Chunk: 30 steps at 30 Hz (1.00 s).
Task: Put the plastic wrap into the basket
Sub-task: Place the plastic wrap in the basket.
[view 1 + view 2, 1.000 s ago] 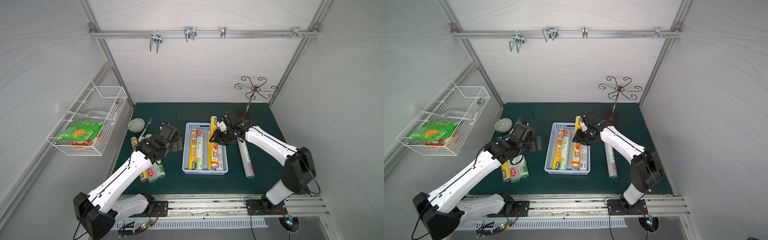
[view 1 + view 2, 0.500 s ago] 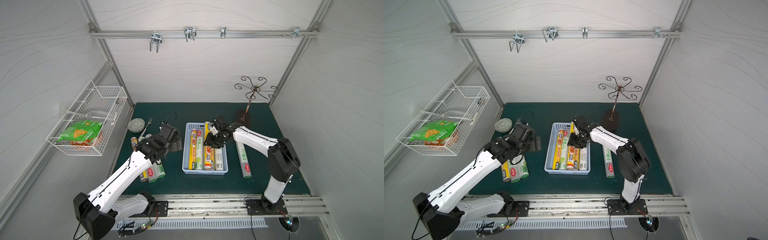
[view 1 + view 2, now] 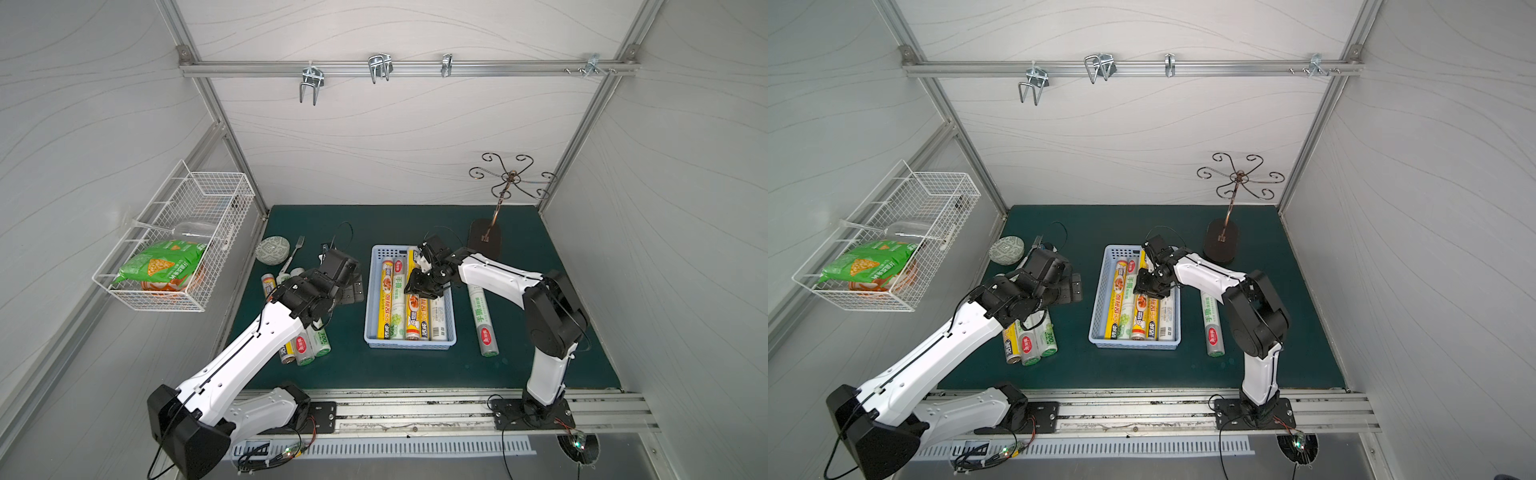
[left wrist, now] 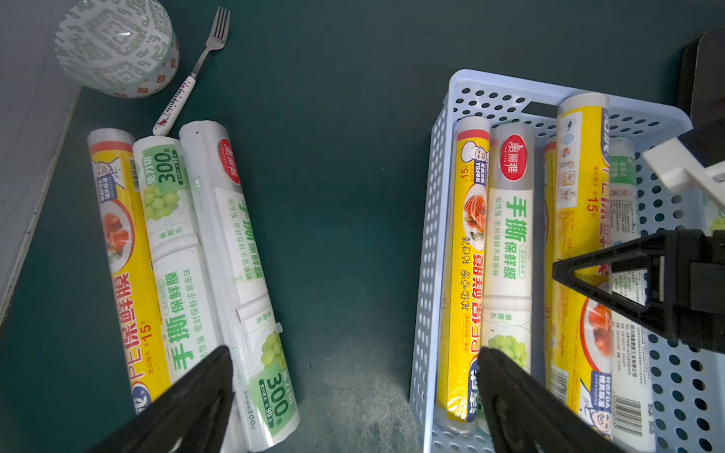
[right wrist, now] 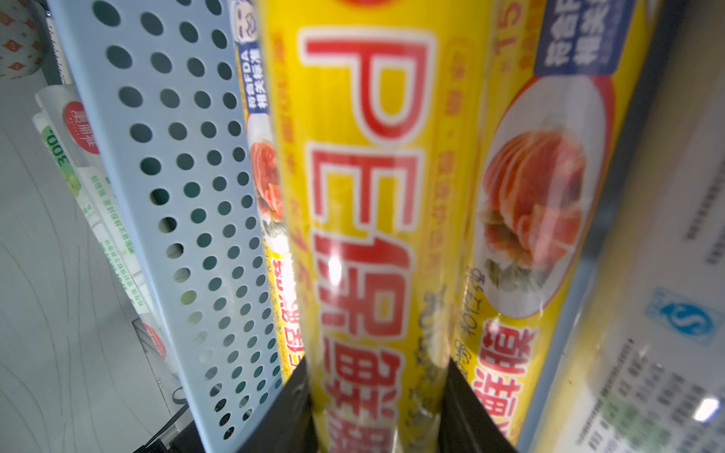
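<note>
Yellow roll (image 5: 372,196) clamped in R tool (image 5: 376,392), in basket (image 5: 176,157).

A bare strip of green mat (image 4: 345,196) runs between the three rolls (image 4: 176,255) lying side by side and the wall of the light-blue basket (image 4: 429,235). The left gripper (image 4: 355,353), jaws spread wide, hangs over it. Inside the basket, packed rolls (image 3: 398,307) cover nearly the whole floor, and the right gripper (image 3: 417,289), clamped on a yellow roll (image 5: 372,196), blocks the middle. On the basket's right a lone roll (image 3: 482,320) leaves a narrow lane, apparently passable. The hook stand (image 3: 484,245) guards the back corner; the front mat lies open.
</note>
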Available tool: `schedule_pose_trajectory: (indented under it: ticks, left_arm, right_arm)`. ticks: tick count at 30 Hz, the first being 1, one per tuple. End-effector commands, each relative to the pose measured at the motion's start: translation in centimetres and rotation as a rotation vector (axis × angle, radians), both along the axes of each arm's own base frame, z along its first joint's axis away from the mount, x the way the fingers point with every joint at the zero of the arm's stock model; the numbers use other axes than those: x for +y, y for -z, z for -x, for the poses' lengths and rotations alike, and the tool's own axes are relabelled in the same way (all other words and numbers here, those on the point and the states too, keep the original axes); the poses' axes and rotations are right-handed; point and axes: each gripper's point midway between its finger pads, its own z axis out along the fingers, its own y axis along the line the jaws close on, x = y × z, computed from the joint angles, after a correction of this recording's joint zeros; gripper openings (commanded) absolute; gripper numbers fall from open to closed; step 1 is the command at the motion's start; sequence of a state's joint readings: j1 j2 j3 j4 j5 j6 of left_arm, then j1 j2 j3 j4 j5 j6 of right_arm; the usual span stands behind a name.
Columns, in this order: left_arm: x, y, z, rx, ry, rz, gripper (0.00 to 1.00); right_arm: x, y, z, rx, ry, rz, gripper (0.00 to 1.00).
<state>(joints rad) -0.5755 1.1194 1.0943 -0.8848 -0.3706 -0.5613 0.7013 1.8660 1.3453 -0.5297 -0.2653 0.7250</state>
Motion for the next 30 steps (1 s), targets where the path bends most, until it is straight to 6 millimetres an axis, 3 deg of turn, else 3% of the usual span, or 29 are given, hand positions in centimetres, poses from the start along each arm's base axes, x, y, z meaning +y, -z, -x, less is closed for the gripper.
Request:
schedule_pose_trajectory:
  ticks: [1,7,19,30]
  left_arm:
    - [0.3,-0.4,-0.2,-0.023,-0.019,0.01,0.99]
    - [0.2,-0.5,-0.2,-0.023,-0.017,0.012,0.99]
    - [0.3,-0.5,-0.2,-0.023,-0.026,0.013,0.99]
    - [1.0,-0.9,-0.4,-0.041,-0.062,-0.003,0.99]
  right_arm:
    - [0.5,0.1,-0.1,-0.016,0.002,0.004,0.5]
    - [0.2,-0.4,0.1,-0.036,-0.009,0.026,0.61]
    - [-0.1,-2.5,0.4,-0.078,-0.035,0.013,0.59]
    - [-1.6,-5.8,1.3,-0.149,-0.084,0.029,0.61]
